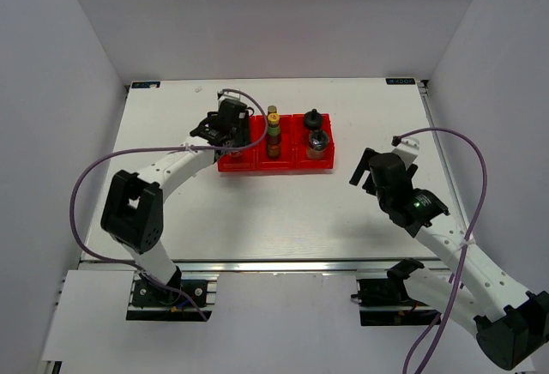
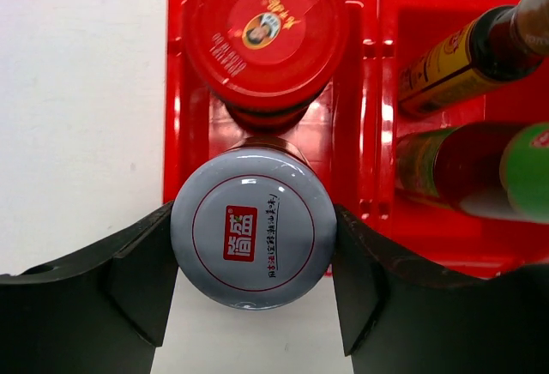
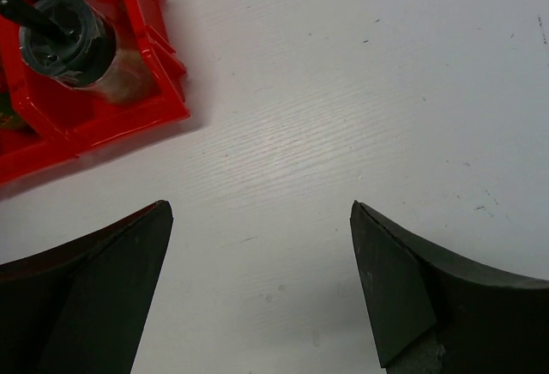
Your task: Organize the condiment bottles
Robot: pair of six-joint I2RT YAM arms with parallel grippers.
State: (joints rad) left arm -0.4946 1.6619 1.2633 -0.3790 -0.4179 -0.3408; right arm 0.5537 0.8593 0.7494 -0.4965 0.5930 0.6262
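My left gripper (image 2: 253,254) is shut on the silver-lidded jar (image 2: 253,230), over the near end of the left red bin (image 2: 364,134). The red-lidded jar (image 2: 262,31) stands just beyond it in the same bin. The thin yellow-labelled bottle (image 2: 455,57) and the red-labelled bottle (image 2: 455,168) stand in the middle bin. In the top view my left gripper (image 1: 225,125) covers the left bin (image 1: 232,165). The black-lidded jar (image 1: 313,120) and dark-metallic-lidded jar (image 1: 319,141) stand in the right bin. My right gripper (image 3: 262,245) is open and empty over bare table, right of the bins (image 3: 103,125).
The three joined bins sit at the table's far middle. My right gripper shows in the top view (image 1: 364,172), near the bins' right end. The dark-metallic-lidded jar (image 3: 67,39) is in the right wrist view's top left. White walls enclose the table.
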